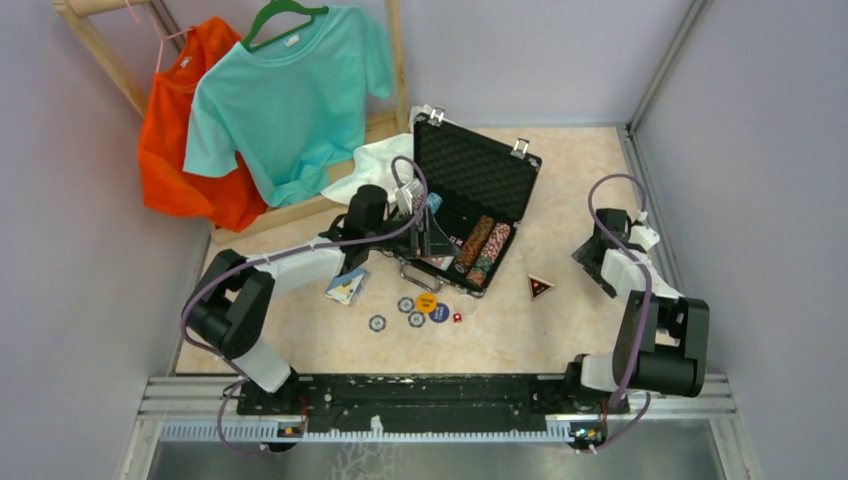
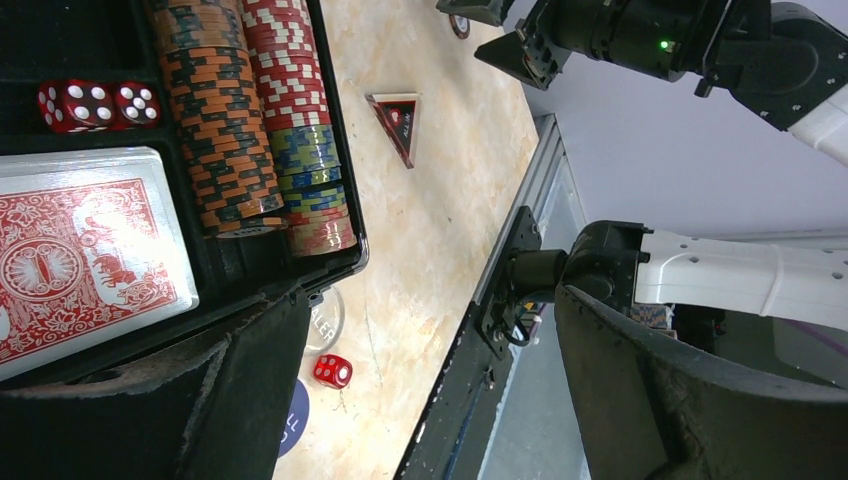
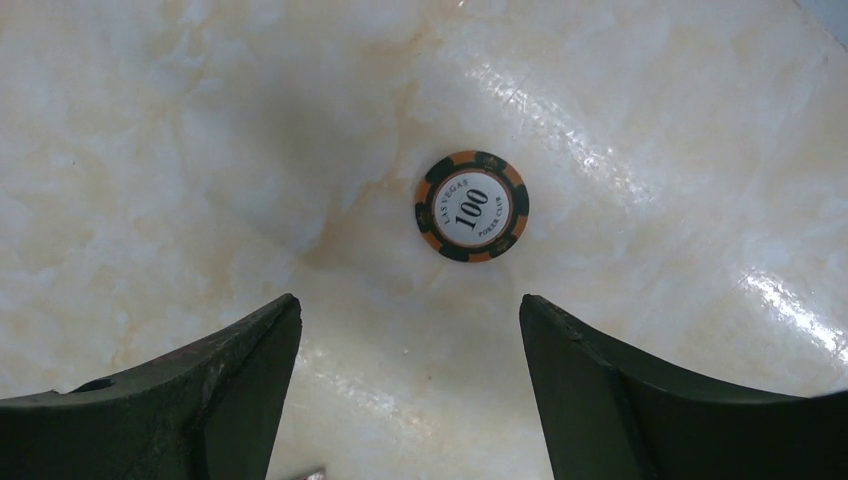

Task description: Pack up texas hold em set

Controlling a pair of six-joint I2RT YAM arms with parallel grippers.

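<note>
Black left jaws stand spread and empty over the near edge of the open case (image 1: 472, 168), above its red deck (image 2: 80, 250) and chip rows (image 2: 230, 130), mid-tabletop (image 1: 560, 340) toward the far edge, while the right jaws, equally spread, hang over one orange-and-black chip (image 3: 472, 206) near the right edge.

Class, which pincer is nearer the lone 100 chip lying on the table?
Right. The right pincer hangs open above the 100 chip; the left pincer is away over the open black case.
</note>
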